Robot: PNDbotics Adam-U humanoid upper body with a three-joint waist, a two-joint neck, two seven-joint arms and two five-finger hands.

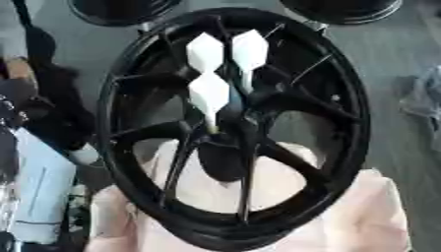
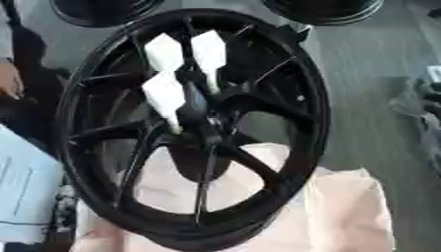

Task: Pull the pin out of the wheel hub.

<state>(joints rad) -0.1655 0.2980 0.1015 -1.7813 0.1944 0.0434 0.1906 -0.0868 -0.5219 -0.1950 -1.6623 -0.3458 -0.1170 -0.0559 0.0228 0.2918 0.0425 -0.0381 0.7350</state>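
A black wheel hub [image 1: 233, 128] fills the centre of both eye views, standing tilted on a pale pink cloth [image 1: 362, 216] that shows through its lower spokes. Three white pins with broad faceted heads sit in the hub's middle: an upper-left pin [image 1: 204, 51], an upper-right pin [image 1: 250, 49] and a lower pin [image 1: 209, 94], their thin shafts running down toward the centre bore. All three are seated in the hub (none lies loose on the cloth).

Neither robot hand shows in either view, so the state of the fingers cannot be told, and nothing has hold of any pin.

Two further dark rims [image 1: 120, 10] appear at the top edge, on the grey floor [image 1: 388, 59]. A light blue object [image 2: 26, 192] lies at lower left; both eye views show it as a broad flat panel. The right eye view alone shows more of a dark shape [image 2: 426, 98] at the right edge.
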